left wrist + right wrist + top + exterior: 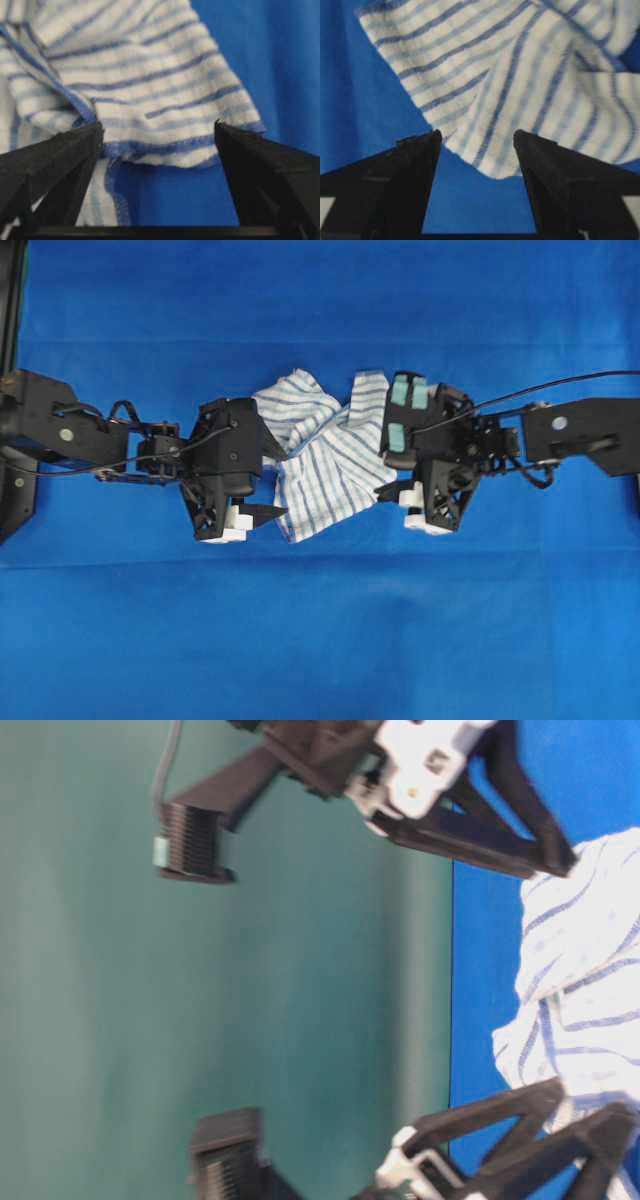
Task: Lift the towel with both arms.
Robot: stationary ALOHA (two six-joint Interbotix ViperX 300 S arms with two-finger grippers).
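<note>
The towel (325,455) lies crumpled in the middle of the desk (320,640), which is covered with a plain blue cloth. Seen from overhead, the left end effector (275,480) is at the 9 o'clock side of the towel and the right end effector (385,462) is at the 3 o'clock side, so the towel is between the two.

In the left wrist view the left end effector (159,129) is wide open. Its two black fingers (55,160) stand apart, and the hemmed edge of the towel (145,75) passes between the tips. The left tip meets a fold of the fabric; the right tip is near the towel's corner, but whether it touches I cannot tell.

In the right wrist view the right end effector (477,137) is also wide open. A rounded corner of the towel (520,85) hangs down into the gap between its fingers (395,185), and blue cloth is visible below this corner. Neither end effector is closed on the fabric.

In the overhead view, blue surface lies open around the towel at 12 o'clock and at 6 o'clock, far to the picture edges. The 9 and 3 o'clock sides are occupied by the arms (70,430). The table-level view is blurred; it shows fingers of both end effectors near the striped fabric.
</note>
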